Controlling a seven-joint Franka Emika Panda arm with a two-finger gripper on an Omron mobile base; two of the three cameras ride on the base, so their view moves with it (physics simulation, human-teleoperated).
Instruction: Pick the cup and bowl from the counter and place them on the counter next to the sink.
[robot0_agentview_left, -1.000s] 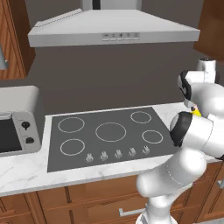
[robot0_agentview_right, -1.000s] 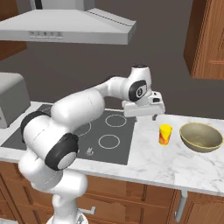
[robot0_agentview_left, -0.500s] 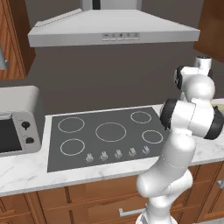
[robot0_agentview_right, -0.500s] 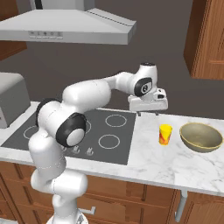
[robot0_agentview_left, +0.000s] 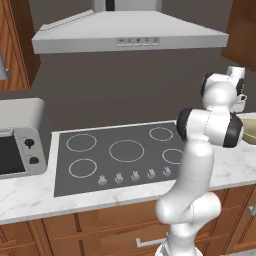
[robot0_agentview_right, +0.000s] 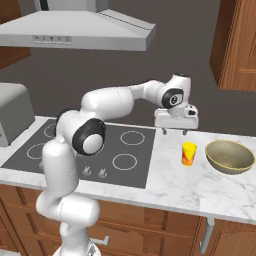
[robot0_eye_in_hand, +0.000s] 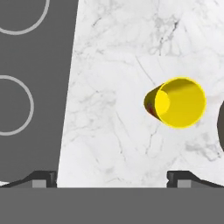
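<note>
A small yellow cup (robot0_agentview_right: 188, 153) stands upright on the white marble counter (robot0_agentview_right: 200, 187), just right of the cooktop. The olive-tan bowl (robot0_agentview_right: 230, 156) sits to the cup's right, a little apart from it. My gripper (robot0_agentview_right: 175, 131) hangs open above the counter, a bit higher than the cup and slightly to its left and behind it, holding nothing. In the hand view the cup (robot0_eye_in_hand: 179, 103) lies ahead and toward the right fingertip (robot0_eye_in_hand: 181, 176), with the gripper (robot0_eye_in_hand: 112, 177) wide open over bare marble (robot0_eye_in_hand: 113, 65). The bowl's rim (robot0_agentview_left: 248, 129) peeks past the arm. The sink is out of view.
The dark grey cooktop (robot0_agentview_right: 100, 145) fills the counter left of the cup, its knobs along the front edge. A grey toaster oven (robot0_agentview_left: 15, 145) stands at the far left. A range hood (robot0_agentview_left: 130, 35) hangs overhead, and wooden cabinets (robot0_agentview_right: 235, 45) are up at the right.
The arm has stretched out and swung right, carrying the gripper from over the cooktop's edge to above the marble near the cup. The jaws stayed open; cup and bowl have not moved.
</note>
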